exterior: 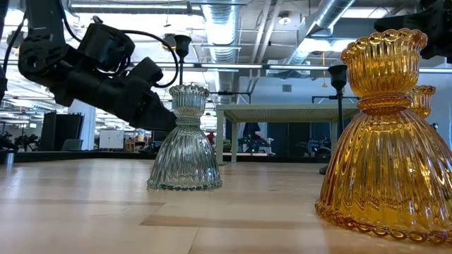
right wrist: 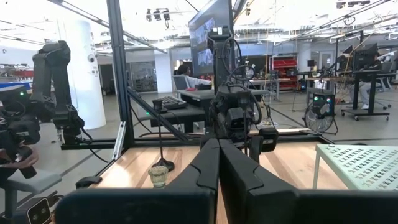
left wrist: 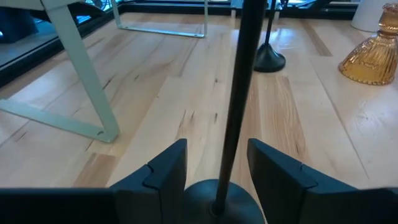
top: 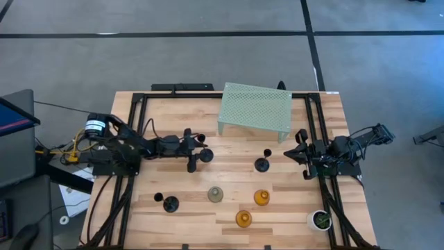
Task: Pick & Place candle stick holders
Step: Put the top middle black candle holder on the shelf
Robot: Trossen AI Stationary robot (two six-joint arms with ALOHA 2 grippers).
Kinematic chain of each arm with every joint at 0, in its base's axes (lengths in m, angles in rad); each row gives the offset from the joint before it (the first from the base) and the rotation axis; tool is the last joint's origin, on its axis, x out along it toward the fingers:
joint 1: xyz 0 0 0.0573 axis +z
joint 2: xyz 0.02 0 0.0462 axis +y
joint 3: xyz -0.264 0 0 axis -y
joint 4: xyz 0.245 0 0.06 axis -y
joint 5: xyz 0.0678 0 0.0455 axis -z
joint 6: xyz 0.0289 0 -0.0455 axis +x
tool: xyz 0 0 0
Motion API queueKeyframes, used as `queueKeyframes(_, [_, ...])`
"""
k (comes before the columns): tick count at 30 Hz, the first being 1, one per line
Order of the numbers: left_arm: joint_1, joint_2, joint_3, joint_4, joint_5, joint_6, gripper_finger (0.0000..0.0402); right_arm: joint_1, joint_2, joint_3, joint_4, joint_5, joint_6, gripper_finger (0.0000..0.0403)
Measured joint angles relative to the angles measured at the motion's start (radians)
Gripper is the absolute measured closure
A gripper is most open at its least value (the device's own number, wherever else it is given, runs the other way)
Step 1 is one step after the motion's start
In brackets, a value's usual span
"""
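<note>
A black thin-stemmed candle stick holder (top: pixel 205 155) stands upright on its round base left of the table's middle. My left gripper (left wrist: pixel 216 152) reaches level toward it from the table's left and is open. Its fingers stand on either side of the stem (left wrist: pixel 239 93), well above the base (left wrist: pixel 217 199), with a gap on both sides. Two more black holders (top: pixel 262 164) (top: pixel 170 203), a pale grey-green one (top: pixel 216 194) and two amber ones (top: pixel 261 198) (top: pixel 243 219) stand on the table. My right gripper (right wrist: pixel 219 155) waits shut at the table's right edge (top: pixel 295 154).
A pale green perforated rack (top: pixel 255 110) stands on legs at the table's far middle; one leg (left wrist: pixel 87 81) is close to my left gripper. A small white pot with a green plant (top: pixel 320 220) sits at the near right corner. Black frame rails (top: pixel 132 139) run along both sides.
</note>
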State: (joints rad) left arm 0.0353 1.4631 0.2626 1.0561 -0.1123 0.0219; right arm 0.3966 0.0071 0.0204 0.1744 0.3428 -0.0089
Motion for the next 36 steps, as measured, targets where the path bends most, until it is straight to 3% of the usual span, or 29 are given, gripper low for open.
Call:
queueKeyframes(29, [0.000,0.006,0.000,0.000,0.001,-0.003,0.0378,0.000,0.000,0.000,0.000,0.000,0.000,0.0403])
queueKeyframes(36, [0.000,0.006,0.000,0.000,0.000,-0.015,0.0380,0.000,0.000,0.000,0.000,0.000,0.000,0.0403])
